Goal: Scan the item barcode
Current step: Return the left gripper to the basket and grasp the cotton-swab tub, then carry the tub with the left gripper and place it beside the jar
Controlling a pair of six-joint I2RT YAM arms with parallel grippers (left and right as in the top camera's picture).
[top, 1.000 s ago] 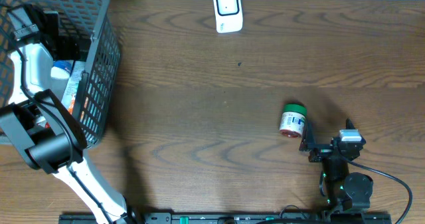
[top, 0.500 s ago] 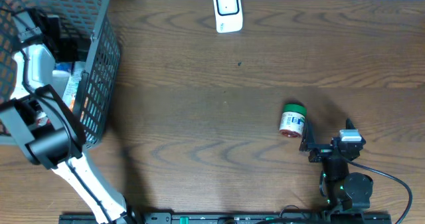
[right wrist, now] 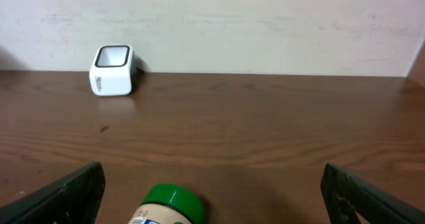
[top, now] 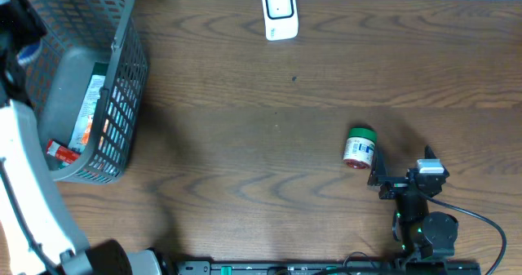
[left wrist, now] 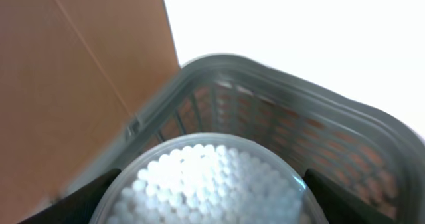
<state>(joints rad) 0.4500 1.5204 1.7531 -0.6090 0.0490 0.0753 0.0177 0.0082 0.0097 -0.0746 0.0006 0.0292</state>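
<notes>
A round clear-lidded container of white beads (left wrist: 212, 184) fills the gap between my left gripper's (left wrist: 212, 201) dark fingers (left wrist: 73, 201), which are shut on its sides; it is held above the grey basket (left wrist: 265, 71). No barcode shows on it. In the overhead view the left arm (top: 20, 161) runs along the far left edge. The white scanner (top: 279, 12) stands at the table's back edge and shows again as the scanner (right wrist: 113, 70) in the right wrist view. My right gripper (right wrist: 216, 194) is open and low at the front right, with nothing between its fingers.
A green-capped bottle (top: 360, 147) lies on its side just ahead of the right gripper (top: 404, 164); it is the bottle (right wrist: 169, 207) low in the right wrist view. The basket (top: 122, 79) at the far left holds an orange-and-white packet (top: 86, 116) and a red item (top: 59, 150).
The left arm has risen out of the basket with the bead container, and its jaws have narrowed onto it. The right arm and the bottle have not moved.
</notes>
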